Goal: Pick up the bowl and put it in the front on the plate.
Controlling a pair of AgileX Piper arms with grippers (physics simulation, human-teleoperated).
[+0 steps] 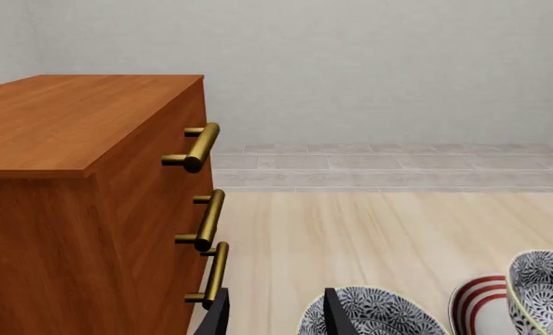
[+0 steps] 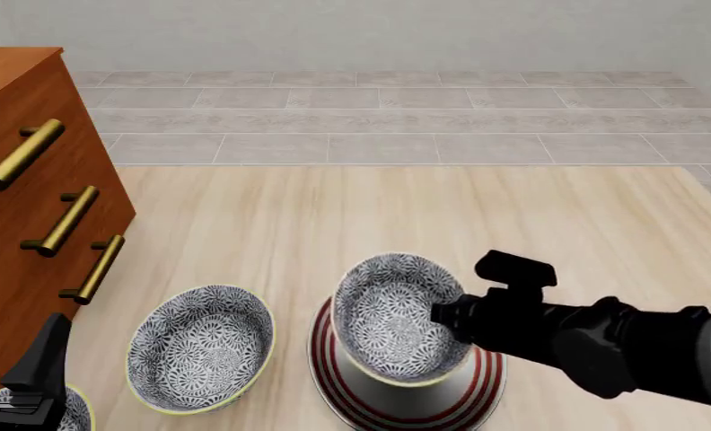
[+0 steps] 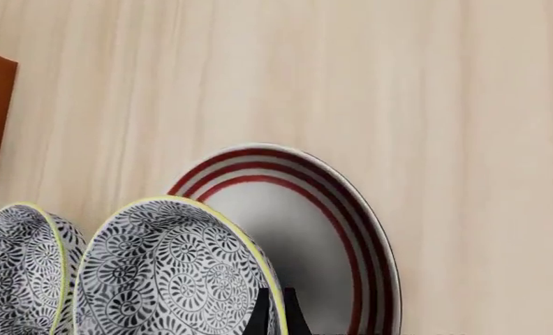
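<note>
Right pincer [image 2: 442, 316] grips one bowl [image 2: 394, 314]; three bowls total.

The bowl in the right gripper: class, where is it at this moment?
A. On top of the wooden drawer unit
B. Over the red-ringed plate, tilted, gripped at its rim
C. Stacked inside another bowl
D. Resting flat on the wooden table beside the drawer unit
B: in the front view the bowl sits tilted over the plate, with the right gripper clamped on its rim.
</note>
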